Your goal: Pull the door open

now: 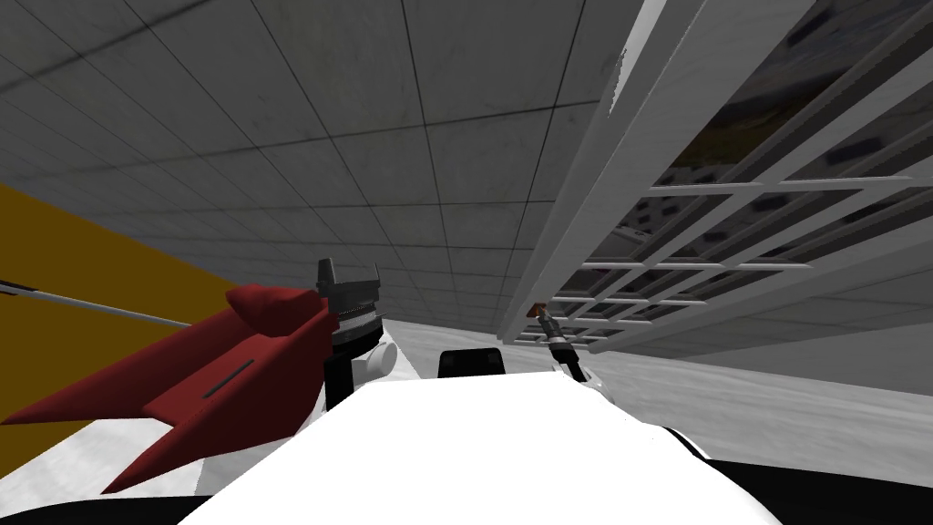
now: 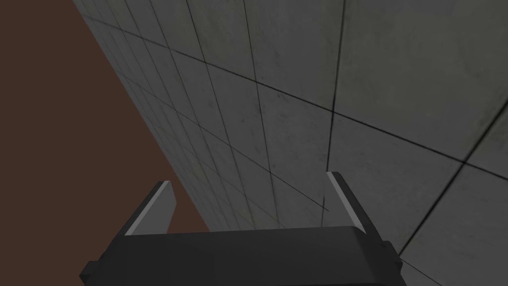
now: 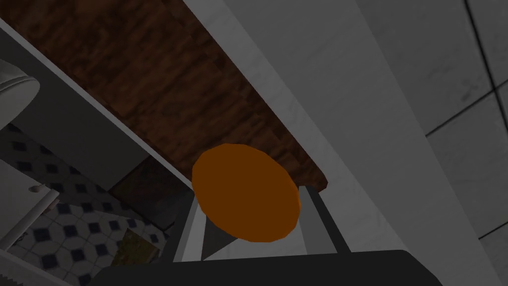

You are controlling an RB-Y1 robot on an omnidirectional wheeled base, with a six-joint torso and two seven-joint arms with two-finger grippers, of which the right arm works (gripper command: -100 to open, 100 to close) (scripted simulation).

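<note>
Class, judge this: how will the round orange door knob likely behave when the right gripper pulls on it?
The orange knob looks smooth and round, so it may slip or spin between the thin fingers of the right gripper. It seems rigid and fixed to the brown wooden door, so pulling probably swings the door rather than flexing anything.

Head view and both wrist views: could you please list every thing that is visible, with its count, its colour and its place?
door knob: 1, orange, round, between the right gripper's fingers
door: 1, brown wood, behind the knob
frame: 1, white, beside the door
lattice: 1, white bars, right of the frame
floor tiles: many, white with dark diamonds, past the door
pointed object: 1, dark red, next to the left gripper
tiled surface: 1, grey, ahead
wall: 1, ochre, far left
left gripper: 1, grey fingers, open, holding nothing
right gripper: 1, grey fingers, shut on the door knob
</note>
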